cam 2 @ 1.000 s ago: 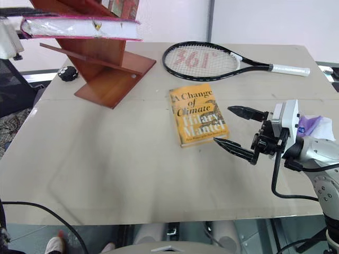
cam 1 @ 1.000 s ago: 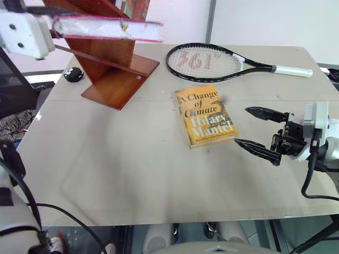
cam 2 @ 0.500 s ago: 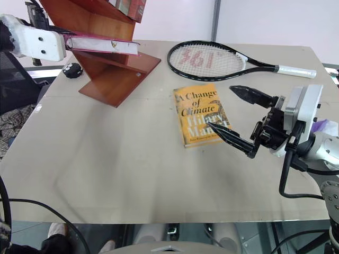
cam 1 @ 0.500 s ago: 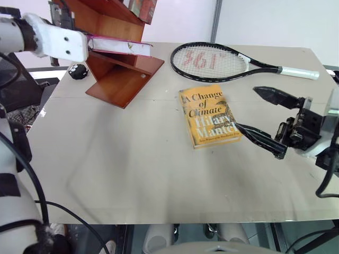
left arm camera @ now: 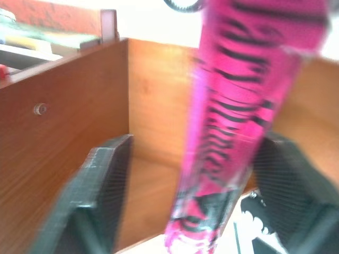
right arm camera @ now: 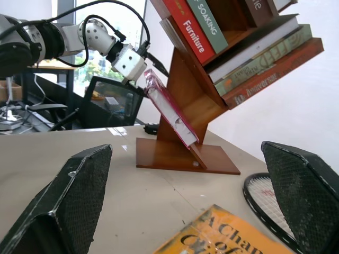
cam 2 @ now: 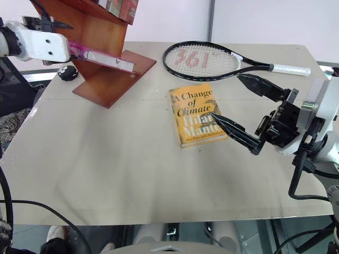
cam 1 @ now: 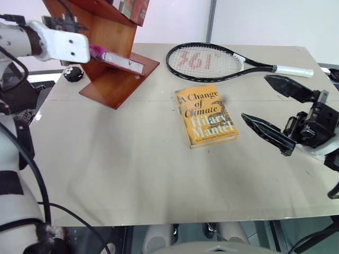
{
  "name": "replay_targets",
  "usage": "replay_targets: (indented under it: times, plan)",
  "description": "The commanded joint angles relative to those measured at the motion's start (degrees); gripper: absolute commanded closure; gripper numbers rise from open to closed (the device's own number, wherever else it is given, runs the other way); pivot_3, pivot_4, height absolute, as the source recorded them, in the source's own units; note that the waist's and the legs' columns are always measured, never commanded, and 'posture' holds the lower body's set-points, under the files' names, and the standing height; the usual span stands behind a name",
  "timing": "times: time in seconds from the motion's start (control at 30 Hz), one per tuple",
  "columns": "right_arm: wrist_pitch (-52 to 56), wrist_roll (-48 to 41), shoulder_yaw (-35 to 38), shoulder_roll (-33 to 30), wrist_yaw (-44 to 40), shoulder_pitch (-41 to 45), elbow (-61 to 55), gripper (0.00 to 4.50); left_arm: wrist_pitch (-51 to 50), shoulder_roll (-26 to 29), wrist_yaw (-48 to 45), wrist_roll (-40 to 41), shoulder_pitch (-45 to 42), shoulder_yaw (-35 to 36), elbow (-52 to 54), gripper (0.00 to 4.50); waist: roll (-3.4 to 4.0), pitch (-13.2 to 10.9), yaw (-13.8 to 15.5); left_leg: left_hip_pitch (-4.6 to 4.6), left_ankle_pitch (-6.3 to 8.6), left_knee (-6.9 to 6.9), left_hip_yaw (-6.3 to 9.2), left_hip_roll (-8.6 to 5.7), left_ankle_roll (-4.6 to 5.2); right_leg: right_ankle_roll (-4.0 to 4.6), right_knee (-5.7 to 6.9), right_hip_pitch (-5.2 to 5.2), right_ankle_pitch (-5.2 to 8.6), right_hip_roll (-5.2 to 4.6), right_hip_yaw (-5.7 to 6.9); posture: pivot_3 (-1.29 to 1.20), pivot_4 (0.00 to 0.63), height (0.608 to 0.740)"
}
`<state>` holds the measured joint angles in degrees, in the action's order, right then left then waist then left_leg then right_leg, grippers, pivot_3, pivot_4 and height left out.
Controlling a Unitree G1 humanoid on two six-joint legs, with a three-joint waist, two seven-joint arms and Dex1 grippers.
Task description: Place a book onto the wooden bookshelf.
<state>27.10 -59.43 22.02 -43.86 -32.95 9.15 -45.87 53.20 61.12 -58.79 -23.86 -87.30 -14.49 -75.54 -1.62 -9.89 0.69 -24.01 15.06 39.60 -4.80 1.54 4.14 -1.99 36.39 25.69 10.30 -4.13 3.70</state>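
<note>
**Pink book lying on the lowest slanted board, left fingers spread to either side of it**

We see the left gripper (left arm camera: 185, 196) with its two black fingers (left arm camera: 98, 185) standing apart, the book (left arm camera: 238, 111) running up between them with a gap on one side; on the other side the picture is too blurred for us to tell whether the finger touches the cover. In the head views the book (cam 2: 103, 57) lies tilted on the lowest slanted board of the bookshelf (cam 2: 108, 79), which stands at the far left corner of the table (cam 1: 132, 174), and the left gripper sits at the book's outer end.

The right gripper (cam 1: 273, 106) hovers wide open and empty near the table's right edge, just beside a yellow book (cam 1: 205, 115) that lies flat near the middle.

The top of the bookshelf is cut off in the head views. The lettering on the pink cover is smeared and we cannot read it.

The book is bright pink and thick, with white page edges and black lettering on the cover. A tennis racket (cam 1: 212, 62) lies along the far edge.
</note>
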Motion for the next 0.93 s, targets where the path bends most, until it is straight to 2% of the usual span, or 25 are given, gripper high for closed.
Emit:
replay_targets:
  times: [0.03,0.1,0.17,0.23,0.3,0.4,0.5,0.6,0.67,0.8,0.93]
  plan:
    - [-1.6,-1.0,1.5,-0.4,-1.8,0.6,0.8,0.0,-4.5,0.5,-19.0,17.2,0.3,9.9,5.3,0.47,0.0,0.0,0.0,-0.02,0.0,0.0,0.0,-0.01,0.0,0.0,-0.06,0.0,0.0,0.0,0.0,0.0,0.15,0.714]
    - [-1.9,-0.4,1.4,-0.5,-3.4,0.3,2.0,0.0,-16.7,0.1,-30.4,28.9,4.5,13.7,14.5,0.47,0.0,0.0,0.1,-0.06,0.0,0.04,-0.03,-0.04,0.01,0.0,-0.14,-0.01,0.0,-0.04,-0.02,0.0,0.15,0.714]
    - [-2.2,0.8,1.0,-0.8,-5.3,-0.1,3.4,0.0,-35.7,1.3,-33.6,41.2,14.3,16.2,33.6,0.47,0.05,0.0,-0.1,-0.06,-0.01,0.07,-0.02,-0.04,-0.01,0.0,-0.16,-0.04,0.0,-0.08,-0.12,0.0,0.15,0.714]
    - [-2.4,1.4,0.8,-0.8,-6.6,0.1,4.7,0.0,-60.1,3.0,-29.1,54.3,25.6,19.8,55.7,0.47,0.05,0.0,-0.3,-0.01,-0.1,0.16,-0.02,-0.03,-0.17,-0.02,-0.06,-0.08,0.01,-0.09,-0.2,0.0,0.15,0.714]
    - [-2.5,2.6,0.7,-1.2,-8.1,-0.3,6.0,0.0,-77.5,3.6,-21.1,65.3,36.1,23.2,72.8,0.47,0.04,0.0,-0.7,-0.09,-0.11,0.32,0.09,0.0,-0.18,-0.02,0.0,-0.09,0.01,-0.09,-0.39,0.0,0.15,0.714]
    - [-2.6,4.7,1.1,-1.5,-9.6,-2.2,7.2,0.0,-92.4,0.9,-7.9,75.6,45.6,27.9,86.2,0.47,0.04,0.0,-0.6,-0.04,-0.11,0.49,0.21,-0.02,-0.19,-0.2,0.18,-0.2,0.12,-0.07,-0.41,0.0,0.15,0.714]
    - [-3.5,10.1,2.8,-1.6,-10.8,-8.7,8.3,0.0,-93.4,-6.9,2.4,76.9,57.6,30.0,95.5,0.47,0.29,0.1,-0.4,0.38,0.01,0.46,0.22,-0.02,0.0,-0.32,0.22,-0.53,0.21,-0.06,-0.42,0.0,0.15,0.714]
    - [-3.5,13.3,6.5,-0.3,-10.2,-17.5,8.4,0.0,-91.3,-14.4,9.9,73.5,70.4,31.0,100.3,0.47,0.46,0.2,0.1,0.5,0.01,0.46,0.2,-0.03,-0.01,-0.3,0.29,-0.6,0.22,-0.03,-0.41,0.0,0.15,0.714]
    - [-4.3,15.9,8.9,0.9,-11.0,-24.3,8.4,0.0,-87.8,-16.0,9.9,69.2,78.3,31.5,100.9,0.47,0.46,0.3,0.1,0.47,-0.12,0.46,0.2,-0.01,-0.23,-0.25,0.31,-0.57,0.24,-0.01,-0.42,0.0,0.15,0.714]
    - [-7.9,20.2,12.6,4.1,-13.1,-35.0,9.0,0.0,-83.3,-17.3,9.6,65.0,86.9,34.1,97.6,0.47,0.51,0.3,0.3,0.37,-0.03,0.45,0.25,0.0,-0.15,-0.06,0.29,-0.49,0.37,-0.01,-0.36,0.0,0.15,0.714]
    - [-8.6,20.5,14.2,5.7,-12.4,-37.7,8.1,0.0,-78.9,-17.6,8.0,60.8,89.7,33.5,94.0,0.47,0.79,0.5,0.2,0.44,0.2,0.45,0.17,-0.04,-0.22,-0.04,0.21,-0.5,0.37,-0.13,-0.25,0.0,0.15,0.714]
